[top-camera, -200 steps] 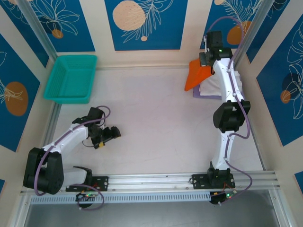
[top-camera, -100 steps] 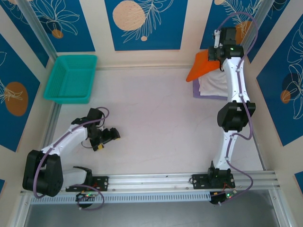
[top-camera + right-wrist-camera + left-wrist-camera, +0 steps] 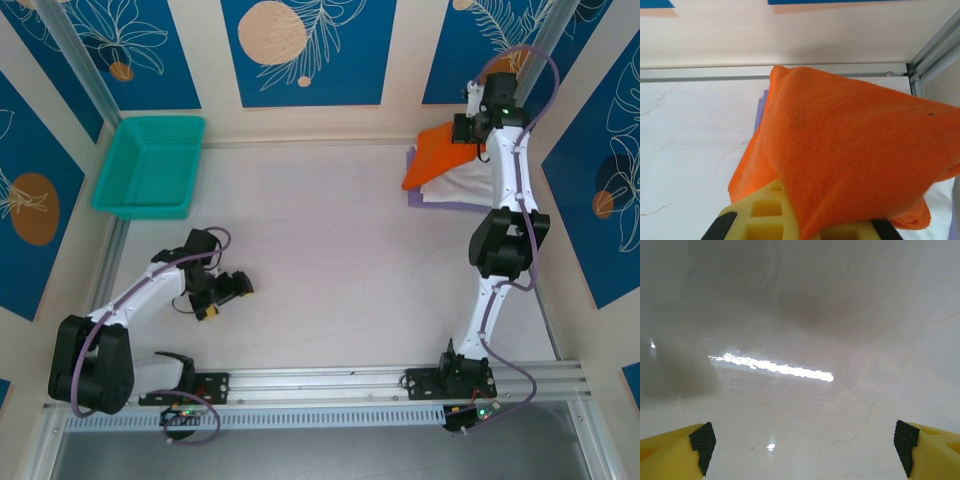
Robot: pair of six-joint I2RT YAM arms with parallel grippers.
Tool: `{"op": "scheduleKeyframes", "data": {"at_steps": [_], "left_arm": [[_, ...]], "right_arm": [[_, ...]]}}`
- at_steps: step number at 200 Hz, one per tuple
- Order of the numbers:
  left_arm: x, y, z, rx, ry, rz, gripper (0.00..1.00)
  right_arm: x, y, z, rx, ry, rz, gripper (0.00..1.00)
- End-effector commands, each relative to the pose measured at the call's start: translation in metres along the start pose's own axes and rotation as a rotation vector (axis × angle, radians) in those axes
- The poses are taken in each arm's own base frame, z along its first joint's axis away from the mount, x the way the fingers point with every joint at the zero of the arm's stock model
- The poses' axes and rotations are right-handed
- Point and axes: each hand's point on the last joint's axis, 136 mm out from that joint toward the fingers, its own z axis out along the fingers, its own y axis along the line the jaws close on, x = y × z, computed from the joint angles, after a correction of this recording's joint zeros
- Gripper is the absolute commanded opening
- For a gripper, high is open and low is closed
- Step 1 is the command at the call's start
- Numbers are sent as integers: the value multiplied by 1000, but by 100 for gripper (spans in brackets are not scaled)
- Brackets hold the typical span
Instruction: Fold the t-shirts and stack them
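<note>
Evidently stacking was in hand: the right gripper (image 3: 468,128), pinched on the orange t-shirt (image 3: 438,155), held it over the white t-shirt (image 3: 462,183), probably already touching. Next it needed lowering flat, then release. The left gripper (image 3: 232,288) hung spread, well apart from the white t-shirt.

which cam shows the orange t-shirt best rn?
Right wrist: the orange t-shirt is close up, its weave visible, draped over the yellow fingers. Top external shows it small, at the table's far right, over the folded white t-shirt and partly hidden by the right arm.
</note>
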Motion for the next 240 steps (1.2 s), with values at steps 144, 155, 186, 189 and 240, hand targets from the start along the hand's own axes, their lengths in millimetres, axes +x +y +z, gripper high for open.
{"op": "scheduleKeyframes", "data": {"at_steps": [144,155,186,189,240], "left_arm": [[19,3,-9,-40,44,49,100],[17,0,-11,-24,32,53,100],[12,-11,-16,16,11,70,100],[11,-12,-17,18,9,71,100],[-25,-40,-89,40,-274,162,100]], "right_arm": [[41,-113,35,379,104,294,100],[42,-112,20,378,90,341,100],[37,-98,-30,306,-50,505,99],[37,-93,-32,281,-61,517,99],[74,-9,-85,-38,-182,689,99]]}}
